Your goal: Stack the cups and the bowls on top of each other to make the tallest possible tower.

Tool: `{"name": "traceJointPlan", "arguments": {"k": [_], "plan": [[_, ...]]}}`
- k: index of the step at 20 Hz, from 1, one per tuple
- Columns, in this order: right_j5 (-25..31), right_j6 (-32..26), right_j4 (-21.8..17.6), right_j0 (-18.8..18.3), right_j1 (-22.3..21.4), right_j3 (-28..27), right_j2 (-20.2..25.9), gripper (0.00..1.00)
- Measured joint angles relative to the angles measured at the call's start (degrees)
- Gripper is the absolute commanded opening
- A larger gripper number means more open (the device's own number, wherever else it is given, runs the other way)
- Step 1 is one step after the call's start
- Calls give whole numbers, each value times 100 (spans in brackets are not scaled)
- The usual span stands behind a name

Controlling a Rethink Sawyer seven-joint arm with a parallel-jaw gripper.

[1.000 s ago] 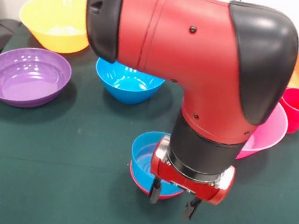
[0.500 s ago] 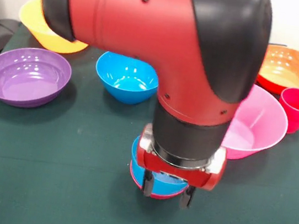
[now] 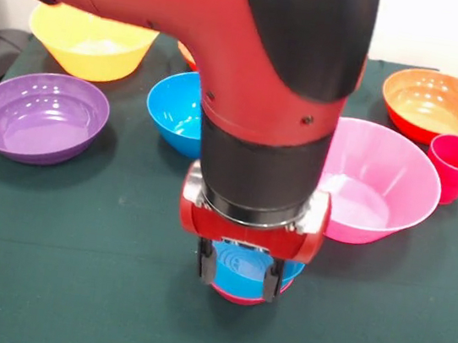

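Note:
A small blue bowl [image 3: 242,274] sits nested in a small magenta-red bowl [image 3: 238,297] at the table's near middle; this is the tower. My gripper [image 3: 237,282] is rising above this stack, fingers [image 3: 206,272] apart, open and empty, one on each side of the blue bowl's front. The medium blue bowl [image 3: 171,112] stands alone on the table behind, half hidden by the arm. The red cup [image 3: 456,165] stands at the right edge. The light blue cup is out of view.
A purple bowl [image 3: 39,115] is at the left and a yellow bowl [image 3: 89,43] at the back left. A pink bowl [image 3: 380,188] is at the right, with an orange-red bowl [image 3: 437,103] behind it. A sliver of another orange-red bowl [image 3: 187,53] shows behind the arm.
The arm has swung to the picture's left. The gripper moved from the stack's right side to directly over its front, uncovering the pink and orange-red bowls.

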Motion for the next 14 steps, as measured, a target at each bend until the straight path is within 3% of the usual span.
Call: {"name": "traceJointPlan", "arguments": {"k": [8,14], "plan": [[41,-380,-57,-10,-214,88,126,100],[-15,-1070,-541,59,-874,1074,703,100]]}}
